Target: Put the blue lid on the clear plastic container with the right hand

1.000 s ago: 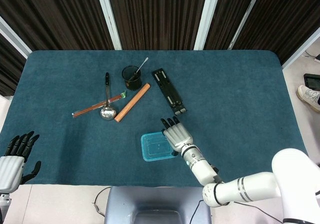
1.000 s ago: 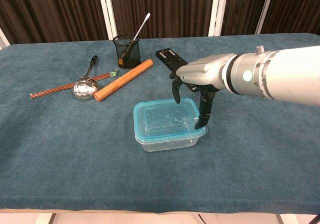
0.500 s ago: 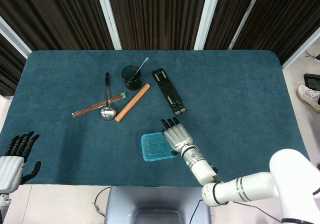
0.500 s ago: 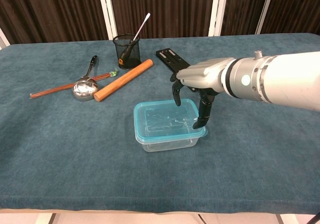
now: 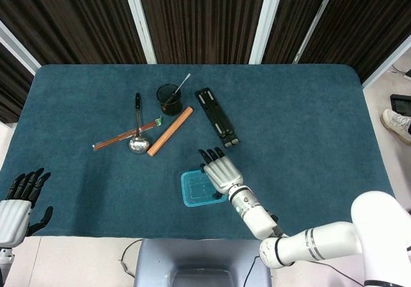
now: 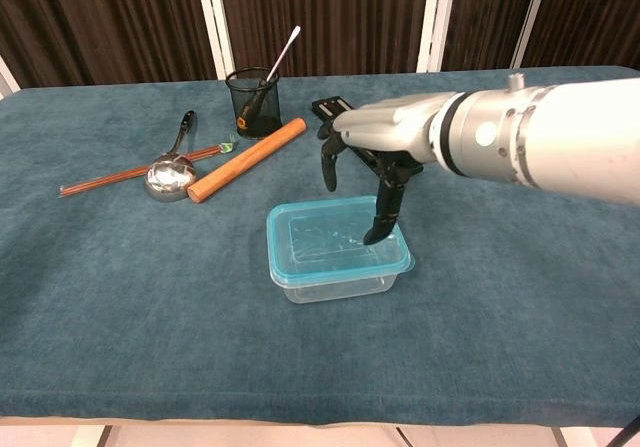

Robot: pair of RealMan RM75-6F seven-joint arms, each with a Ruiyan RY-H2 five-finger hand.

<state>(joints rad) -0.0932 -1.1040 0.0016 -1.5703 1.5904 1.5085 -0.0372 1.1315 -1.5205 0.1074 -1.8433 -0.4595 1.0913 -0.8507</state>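
Observation:
The clear plastic container (image 6: pixel 333 285) stands near the table's front middle with the blue lid (image 6: pixel 318 235) lying flat on top of it. In the head view the lid (image 5: pixel 194 189) shows as a blue rectangle, its right part hidden under my right hand (image 5: pixel 220 170). My right hand (image 6: pixel 378 145) hovers above the lid's right half, fingers spread and pointing down, holding nothing. One fingertip (image 6: pixel 373 235) is at the lid's surface; whether it touches I cannot tell. My left hand (image 5: pixel 20 196) hangs off the table's front left corner, fingers apart and empty.
Behind the container lie a wooden rolling pin (image 6: pixel 245 159), a metal ladle (image 6: pixel 170 175) and thin sticks (image 6: pixel 120 175). A black mesh cup (image 6: pixel 252 102) with utensils and a black folding stand (image 5: pixel 217 116) sit further back.
My right hand has risen and shifted left over the lid, away from its right edge. The lid and container stay put. The left hand has not moved.

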